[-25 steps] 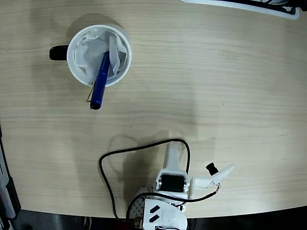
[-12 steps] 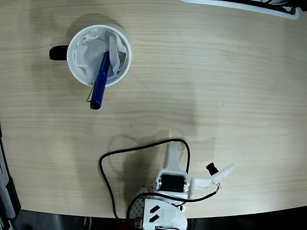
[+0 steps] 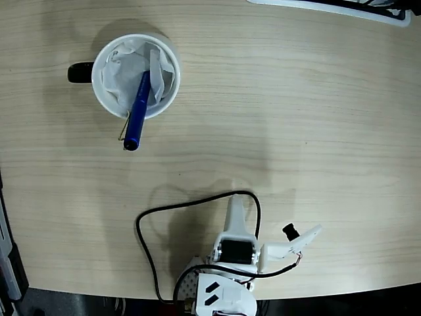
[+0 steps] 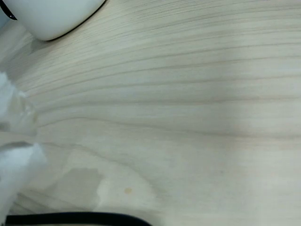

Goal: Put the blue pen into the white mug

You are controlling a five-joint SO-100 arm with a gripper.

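A pale wood-grain worktop [image 3: 296, 118] fills both views, evenly lit with soft shadows. Its front edge curves along the bottom of the fixed view, with dark floor [image 3: 368, 306] below.

pale wood-grain table [image 3: 316, 118], a white-edged object [image 3: 329, 8] at its top edge (mostly cut off)

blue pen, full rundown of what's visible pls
In the fixed view the blue pen is slim, glossy and bright blue, plastic by its look, with a thin metal clip along its lower part and a darker end. It leans tilted in the white mug: the upper end lies among crumpled white paper inside, the body crosses the lower rim, and the dark end juts out past the rim. The gripper is far off near the arm's base, touching nothing. The wrist view does not show the pen.
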